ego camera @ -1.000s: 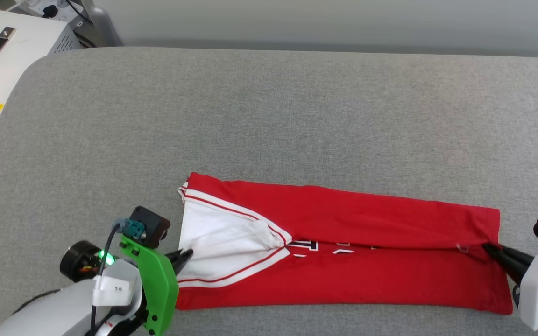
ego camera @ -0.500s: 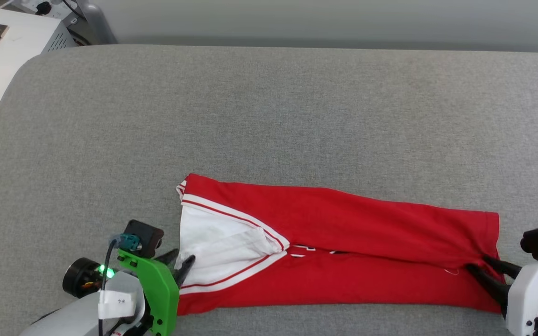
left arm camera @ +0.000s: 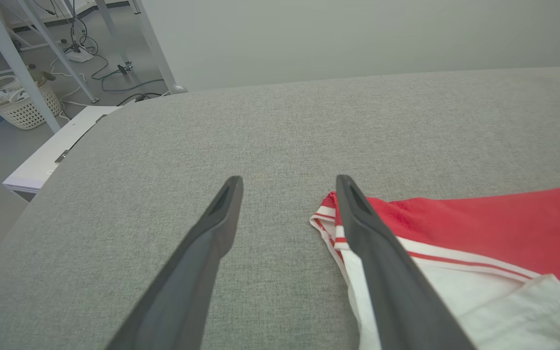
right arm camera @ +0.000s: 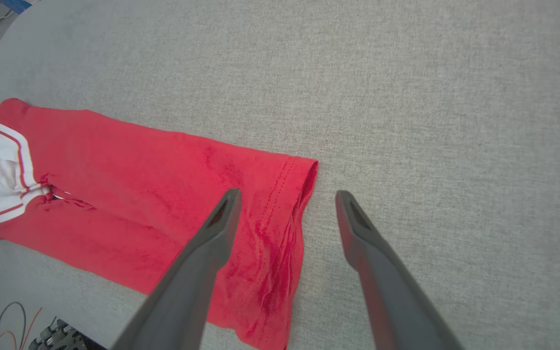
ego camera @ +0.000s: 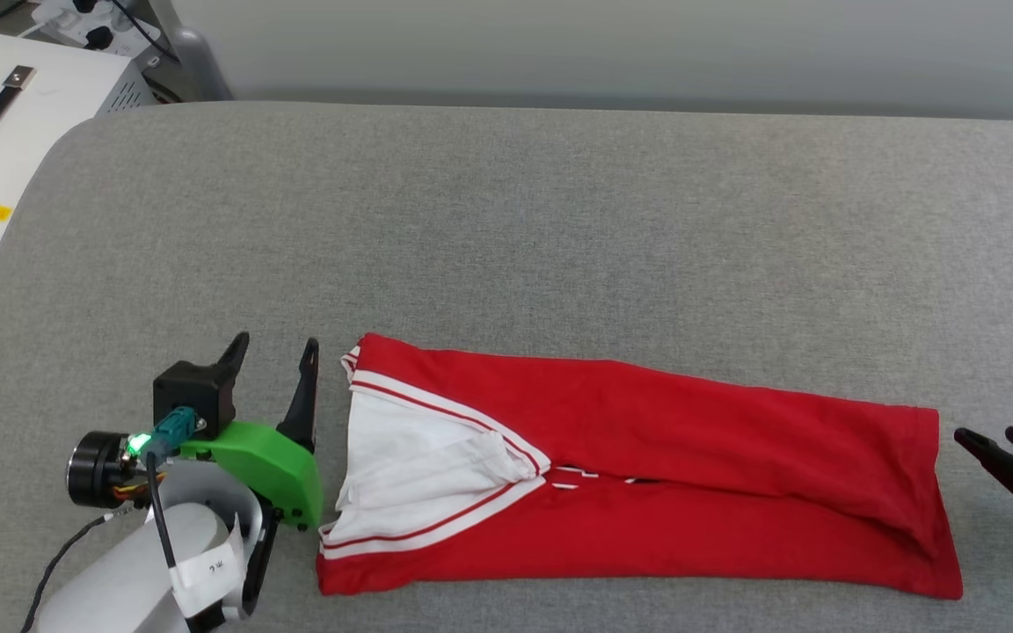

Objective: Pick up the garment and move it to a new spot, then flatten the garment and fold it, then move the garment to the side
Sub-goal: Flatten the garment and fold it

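The garment [ego camera: 647, 492] lies flat on the grey worktop [ego camera: 559, 220], folded lengthwise into a long red band with a white sleeve tucked on top at one end. It stretches between our two claws. Its sleeve end sits just beside the left claw [ego camera: 276, 341], on that claw's inner side, and its hem end is near the right claw [ego camera: 986, 432] but apart from it.

Both claws stand wide and empty. From the left wrist, one finger [left arm camera: 382, 262] crosses the striped trim in view, though we cannot tell whether it touches the cloth. From the right wrist, the hem lies beneath and between the spread fingers.

We judge the fold step to be in hand: the long side folds look laid, while the crosswise fold and the move aside remain. Next we would want one end pinched through all its layers, lifted low and carried over the other end, so that the loose sleeve stays tucked inside. Beyond the left claw, off the worktop's corner, stands a white case [ego camera: 5, 132].
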Robot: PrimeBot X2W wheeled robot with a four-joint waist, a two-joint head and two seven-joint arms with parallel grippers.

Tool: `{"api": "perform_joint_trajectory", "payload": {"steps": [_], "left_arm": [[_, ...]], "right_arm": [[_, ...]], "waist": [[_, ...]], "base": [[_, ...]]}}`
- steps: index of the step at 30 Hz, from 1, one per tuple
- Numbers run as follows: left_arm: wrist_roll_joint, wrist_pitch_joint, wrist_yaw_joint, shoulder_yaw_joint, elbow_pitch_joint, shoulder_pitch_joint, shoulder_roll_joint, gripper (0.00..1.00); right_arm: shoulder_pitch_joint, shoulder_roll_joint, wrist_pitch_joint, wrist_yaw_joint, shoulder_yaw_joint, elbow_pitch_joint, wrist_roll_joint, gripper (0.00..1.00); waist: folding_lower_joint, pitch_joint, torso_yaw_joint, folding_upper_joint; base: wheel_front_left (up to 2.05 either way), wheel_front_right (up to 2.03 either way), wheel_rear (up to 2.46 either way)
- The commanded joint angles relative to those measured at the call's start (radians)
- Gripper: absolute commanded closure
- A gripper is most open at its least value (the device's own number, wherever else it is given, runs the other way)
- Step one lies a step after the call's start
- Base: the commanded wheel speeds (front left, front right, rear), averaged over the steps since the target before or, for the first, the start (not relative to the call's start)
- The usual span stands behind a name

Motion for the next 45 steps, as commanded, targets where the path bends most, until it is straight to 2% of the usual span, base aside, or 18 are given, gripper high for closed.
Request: {"api": "perform_joint_trajectory", "payload": {"steps": [1,4,11,17,20,21,22,23,29,34,41,45], "left_arm": [[0.044,-0.005,0.015,0.043,-0.008,0.027,-0.023,0.0],[0.141,-0.006,0.034,0.144,-0.029,0.076,-0.071,0.0],[0.325,-0.006,0.034,0.33,-0.061,0.188,-0.171,0.0],[0.46,-0.006,0.001,0.458,-0.087,0.269,-0.269,0.0],[0.521,-0.006,-0.034,0.51,-0.093,0.301,-0.316,0.0],[0.536,-0.006,-0.044,0.523,-0.095,0.31,-0.328,0.0],[0.556,-0.006,-0.056,0.539,-0.098,0.32,-0.342,0.0],[0.571,-0.006,-0.065,0.552,-0.099,0.328,-0.352,0.0],[0.652,-0.006,-0.135,0.612,-0.093,0.364,-0.41,0.0],[0.701,-0.006,-0.181,0.654,-0.089,0.385,-0.44,0.0],[0.743,-0.006,-0.229,0.698,-0.085,0.411,-0.466,0.0],[0.761,-0.006,-0.246,0.72,-0.084,0.43,-0.478,0.0]], "right_arm": [[0.005,0.005,0.022,-0.001,0.004,0.016,0.01,0.0],[-0.01,0.023,0.061,-0.001,0.023,0.056,0.002,0.0],[-0.045,0.099,0.095,-0.001,0.082,0.121,-0.028,0.0],[-0.064,0.157,0.109,-0.001,0.153,0.151,-0.027,0.0],[-0.069,0.17,0.113,-0.001,0.181,0.153,-0.01,0.0],[-0.069,0.169,0.116,-0.001,0.19,0.152,-0.007,0.28],[-0.071,0.167,0.114,-0.001,0.197,0.153,-0.004,0.81],[-0.073,0.165,0.111,-0.001,0.201,0.155,-0.001,1.0],[-0.085,0.124,0.076,-0.001,0.193,0.185,0.023,1.0],[-0.087,0.051,0.055,-0.001,0.153,0.226,0.039,1.0],[-0.074,-0.056,0.05,-0.001,0.111,0.289,0.02,1.0],[-0.064,-0.074,0.083,-0.001,0.114,0.235,0.018,1.0]], "waist": [[0.0,0.012,0.01,-0.0001],[0.0,0.025,0.021,-0.0001],[0.0,0.057,0.042,-0.0001],[0.0,0.067,0.052,-0.0001],[0.0,0.064,0.052,-0.0001],[0.0,0.062,0.051,-0.0001],[0.0,0.06,0.05,-0.0001],[0.0,0.057,0.048,-0.0001],[0.0,0.034,0.035,-0.0001],[0.0,0.013,0.03,-0.0001],[0.0,-0.013,0.032,-0.0001],[0.0,-0.027,0.03,-0.0001]], "base": [[0.0,0.0,0.0],[0.0,0.0,0.0],[0.0,0.0,0.0],[0.0,0.0,0.0],[0.0,0.0,0.0],[0.0,0.0,0.0],[0.0,0.0,0.0],[0.0,0.0,0.0],[0.0,0.0,0.0],[0.0,0.0,0.0],[0.0,0.0,0.0],[0.0,0.0,0.0]]}}
